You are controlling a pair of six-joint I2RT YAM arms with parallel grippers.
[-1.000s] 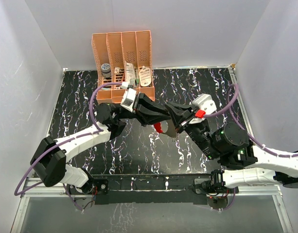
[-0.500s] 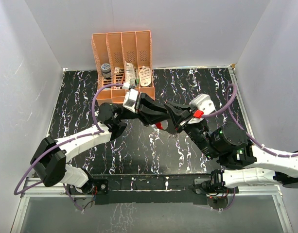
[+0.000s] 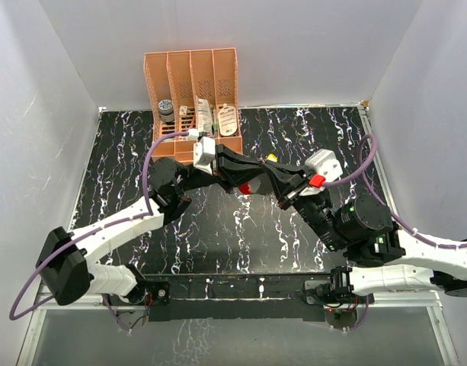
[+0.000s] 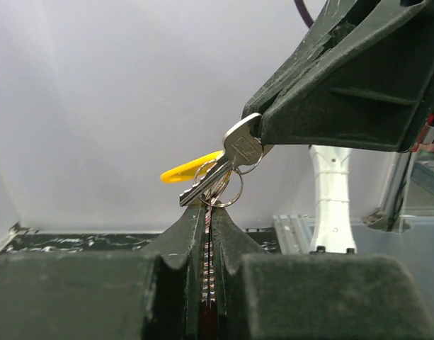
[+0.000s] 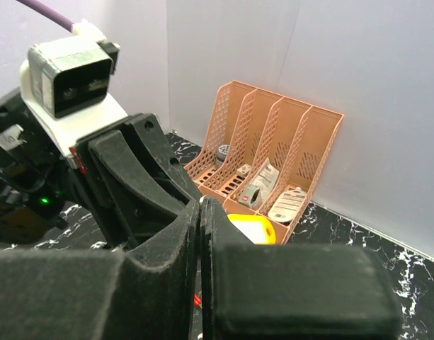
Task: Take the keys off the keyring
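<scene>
Orange rack (image 3: 227,61) stands well behind the keyring (image 4: 227,188).

White arm links (image 3: 119,223), black joints (image 3: 363,221), purple cables (image 3: 145,175), green light (image 5: 43,200)

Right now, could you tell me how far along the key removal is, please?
Done: both grips are set. In hand: the left pincer clamps the keyring by its red tag; the right pincer pinches the silver key. Left: that key is still threaded on the ring, so none is off.
</scene>
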